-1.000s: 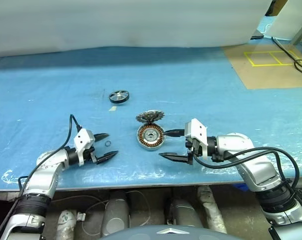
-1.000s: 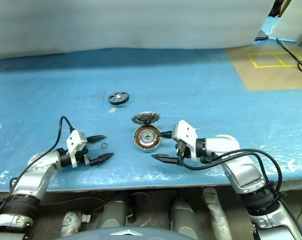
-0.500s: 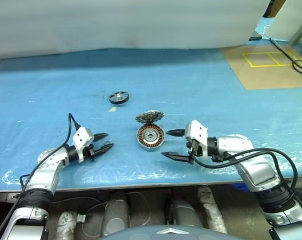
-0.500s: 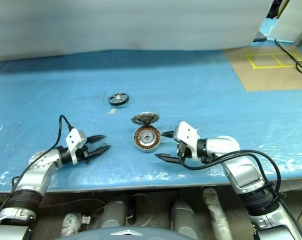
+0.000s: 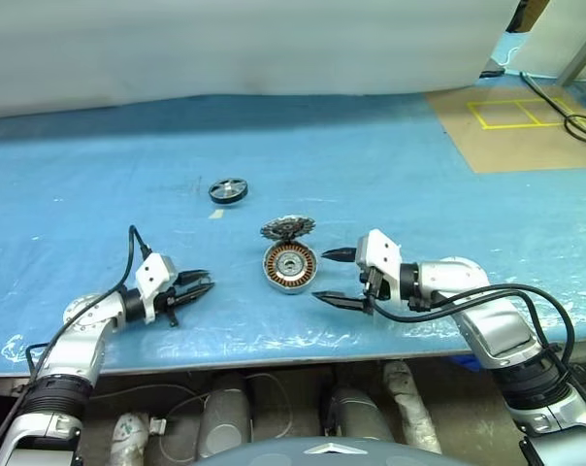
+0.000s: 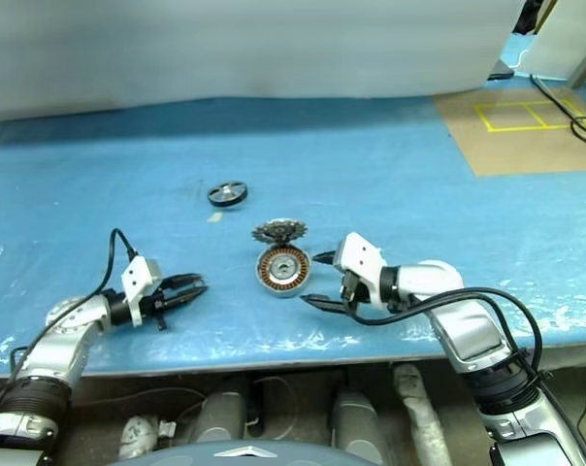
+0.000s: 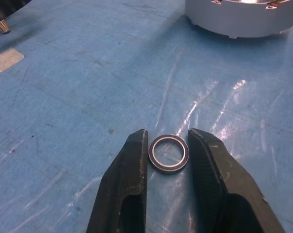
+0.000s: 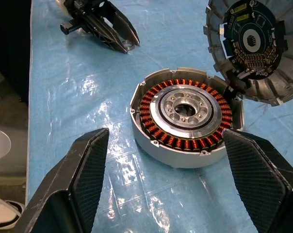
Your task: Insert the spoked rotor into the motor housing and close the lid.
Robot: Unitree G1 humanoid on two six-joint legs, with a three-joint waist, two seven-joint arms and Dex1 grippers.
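The motor housing (image 5: 290,266), with its ring of copper coils, lies open on the blue table. Its toothed lid (image 5: 287,228) stands tilted up at the far edge, dark inner face showing (image 8: 251,48). The spoked rotor (image 5: 228,189) lies flat farther back and to the left, apart from both grippers. My right gripper (image 5: 330,278) is open just right of the housing, its fingers spread apart and holding nothing. My left gripper (image 5: 204,283) sits low on the table left of the housing, its fingers pressed against both sides of a small dark ring (image 7: 169,153).
A small pale tape scrap (image 5: 216,214) lies near the rotor. A brown board with yellow tape lines (image 5: 526,126) and cables (image 5: 574,121) lies at the back right. A white sheet backs the table. The table's front edge runs just behind both wrists.
The left gripper's fingers have closed from wide apart to snug around the small ring. The right gripper and the motor parts have stayed put.
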